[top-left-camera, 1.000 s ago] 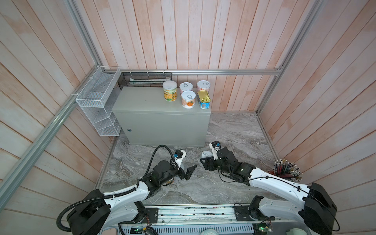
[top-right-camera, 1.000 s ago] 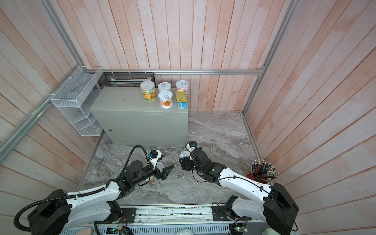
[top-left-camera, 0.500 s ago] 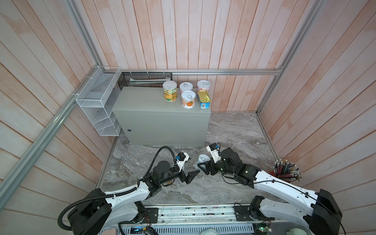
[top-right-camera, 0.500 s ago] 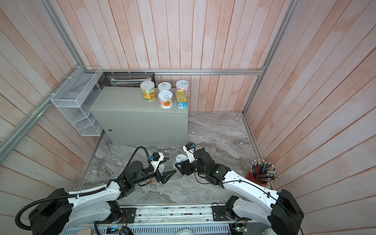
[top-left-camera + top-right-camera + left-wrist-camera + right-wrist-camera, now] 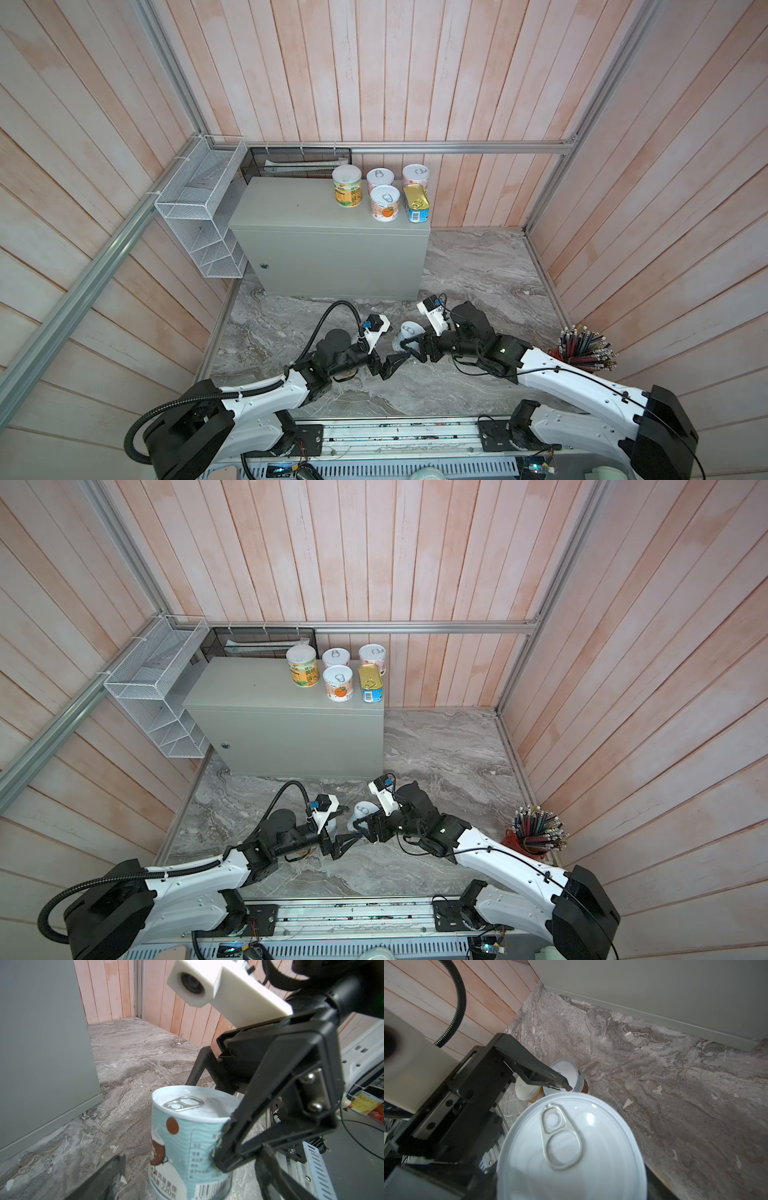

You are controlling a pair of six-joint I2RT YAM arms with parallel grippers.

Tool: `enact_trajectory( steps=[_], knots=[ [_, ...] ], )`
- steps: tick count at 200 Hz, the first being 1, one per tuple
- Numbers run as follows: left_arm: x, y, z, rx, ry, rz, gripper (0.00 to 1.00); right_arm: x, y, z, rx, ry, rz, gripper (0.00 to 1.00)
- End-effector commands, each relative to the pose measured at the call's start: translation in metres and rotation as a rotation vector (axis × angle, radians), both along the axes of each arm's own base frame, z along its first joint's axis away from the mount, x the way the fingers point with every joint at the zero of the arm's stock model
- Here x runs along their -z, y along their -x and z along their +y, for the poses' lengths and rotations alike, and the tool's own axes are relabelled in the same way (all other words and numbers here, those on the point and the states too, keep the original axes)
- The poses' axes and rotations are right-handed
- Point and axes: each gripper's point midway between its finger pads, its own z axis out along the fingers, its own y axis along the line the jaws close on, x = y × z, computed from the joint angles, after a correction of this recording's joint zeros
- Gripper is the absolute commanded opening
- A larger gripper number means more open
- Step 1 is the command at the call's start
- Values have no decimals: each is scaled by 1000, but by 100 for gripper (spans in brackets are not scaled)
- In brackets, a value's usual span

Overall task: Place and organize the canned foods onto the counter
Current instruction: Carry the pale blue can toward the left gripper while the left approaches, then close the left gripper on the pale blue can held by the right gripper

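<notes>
Right end effector (image 5: 409, 349), clamped on teal can (image 5: 409, 330), now beside left end effector (image 5: 390, 347) (jaws wide apart).

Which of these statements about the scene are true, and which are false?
1. The right gripper is shut on the teal pull-tab can. True.
2. The left gripper holds a can. False: it is open and empty.
3. Five tins stand on the grey counter. True: four round cans and the gold-topped blue tin.
4. The cup of pencils stands on the counter. False: it stands on the marble surface, by the right wall.
</notes>
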Motion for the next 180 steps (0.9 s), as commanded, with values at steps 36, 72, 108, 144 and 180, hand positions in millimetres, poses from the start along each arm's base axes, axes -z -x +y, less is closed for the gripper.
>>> enact_trajectory(
  steps=[36,72,108,144,180],
  knots=[
    [-2,-2,-12,1,5,-23,100,-29,-4,17,-36,-94,-31,72],
    [3,-3,-18,0,-18,-19,100,-29,-3,17,-38,-108,-26,71],
    [3,-10,-17,-47,-18,-26,100,-26,-3,18,-37,-107,-19,71],
    [3,-15,-18,-69,-23,-25,100,-23,-2,22,-47,-102,-12,71],
    [4,-15,-18,-68,-23,-21,100,-21,-2,26,-58,-96,-8,71]
  ],
)
